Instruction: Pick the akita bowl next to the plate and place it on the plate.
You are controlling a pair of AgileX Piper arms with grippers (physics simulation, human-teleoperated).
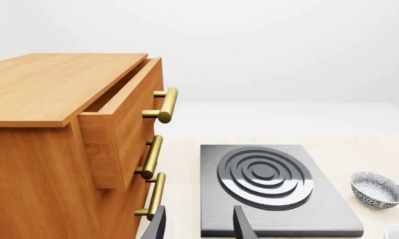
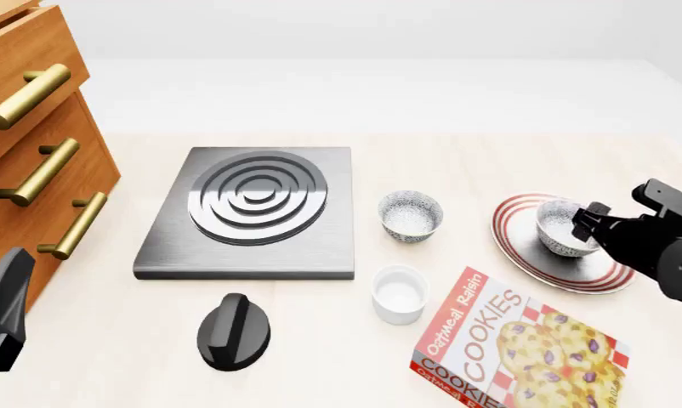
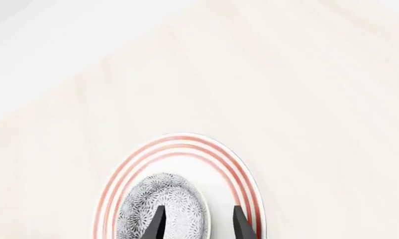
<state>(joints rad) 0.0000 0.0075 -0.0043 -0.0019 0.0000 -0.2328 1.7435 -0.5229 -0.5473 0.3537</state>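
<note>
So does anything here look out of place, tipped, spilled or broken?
Only a little. The top drawer of the wooden cabinet stands pulled out, unlike the two below. The speckled bowl on the plate looks tilted at the right gripper. Nothing looks spilled or broken.

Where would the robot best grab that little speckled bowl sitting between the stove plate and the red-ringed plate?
Probably by its rim, from above. The bowl stands upright and open, so one finger could go inside and one outside its thin wall. Its rounded sides would likely slip from a sideways pinch.
</note>
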